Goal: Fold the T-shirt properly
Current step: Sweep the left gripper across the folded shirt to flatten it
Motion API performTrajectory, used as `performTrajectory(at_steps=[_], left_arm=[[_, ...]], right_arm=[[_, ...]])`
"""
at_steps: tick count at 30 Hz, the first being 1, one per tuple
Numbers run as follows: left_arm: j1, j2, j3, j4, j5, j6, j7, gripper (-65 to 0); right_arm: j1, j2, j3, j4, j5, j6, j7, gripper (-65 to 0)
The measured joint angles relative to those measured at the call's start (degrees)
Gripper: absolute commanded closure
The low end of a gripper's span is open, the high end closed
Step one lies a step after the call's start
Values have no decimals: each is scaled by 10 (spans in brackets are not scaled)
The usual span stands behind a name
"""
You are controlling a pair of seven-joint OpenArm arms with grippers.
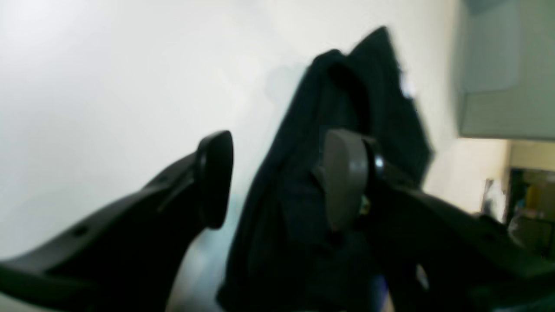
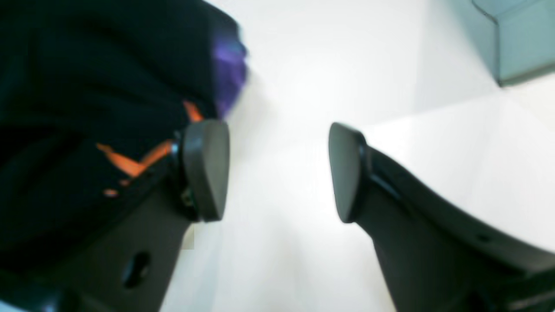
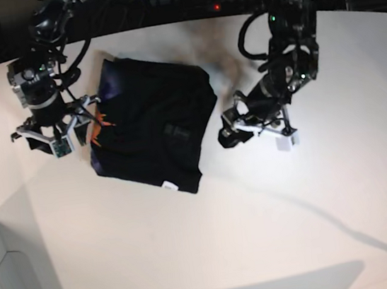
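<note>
Black T-shirt (image 3: 152, 125) lies folded on the white table (image 3: 275, 219) between both arms. The left gripper (image 3: 257, 130) and right gripper (image 3: 55, 136) flank it, jaws apart, holding nothing.

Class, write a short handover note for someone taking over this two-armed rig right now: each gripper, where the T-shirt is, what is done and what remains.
Left gripper: open, empty, beside the shirt's edge.
Right gripper: open, empty, at the opposite edge, by the orange print.
T-shirt: lying on the white table between the arms, folded into a rough rectangle.
Done: looks folded into a compact block.
Left: perhaps square up the edges, then withdraw both arms.
</note>
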State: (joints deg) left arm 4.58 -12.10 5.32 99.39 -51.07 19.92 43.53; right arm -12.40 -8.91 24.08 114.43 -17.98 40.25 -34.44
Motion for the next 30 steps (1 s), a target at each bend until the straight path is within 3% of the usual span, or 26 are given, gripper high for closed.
performTrajectory(at_steps=[5, 14, 17, 19, 22, 25, 29, 30], left_arm=[[-58, 10, 66, -108, -1, -1, -7, -328], [-94, 14, 163, -150, -2, -4, -21, -318], [-107, 14, 198, -166, -2, -5, -25, -182], [-116, 14, 218, -182, -6, -10, -29, -15], [-160, 10, 259, -219, -19, -20, -16, -18], [-232, 12, 343, -273, -14, -24, -16, 0], [-325, 22, 483, -320, 58, -31, -35, 0], [-345, 23, 518, -327, 79, -47, -38, 0]], right_arm=[[7, 0, 12, 0, 0, 0, 2, -441], [3, -2, 13, -1, 0, 0, 0, -447], [3, -2, 13, -1, 0, 0, 0, -447], [7, -2, 13, -1, 0, 0, 0, -445], [12, -2, 14, -1, 0, 0, 0, -444], [25, -3, 31, 0, 2, 0, 1, -444], [56, -3, 82, 0, 4, 0, 1, -444], [66, -3, 97, 0, 0, 0, -1, -444]])
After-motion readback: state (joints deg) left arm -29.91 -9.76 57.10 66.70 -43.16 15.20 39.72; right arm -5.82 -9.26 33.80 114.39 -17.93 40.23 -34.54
